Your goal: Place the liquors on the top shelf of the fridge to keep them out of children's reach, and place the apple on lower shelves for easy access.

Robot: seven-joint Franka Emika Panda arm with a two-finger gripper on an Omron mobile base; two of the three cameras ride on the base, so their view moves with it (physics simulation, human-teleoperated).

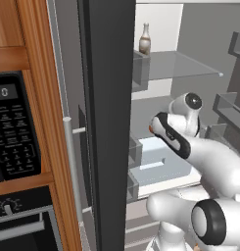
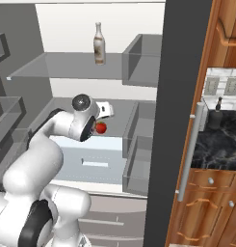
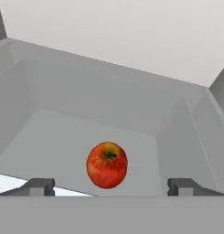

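One pale bottle [image 2: 98,43] with a tan label and slim neck stands upright on the flat matte grey top shelf [image 2: 57,65] of the open fridge [image 2: 160,96]. Lower down, the glossy, round red-orange apple [image 3: 107,164] sits on a smooth grey lower shelf [image 3: 63,141], with the light blue-white drawer [image 2: 85,161] below it. The gripper [image 3: 111,186] has its two small dark fingers spread wide; the apple lies between them, just beyond the tips and touching neither.
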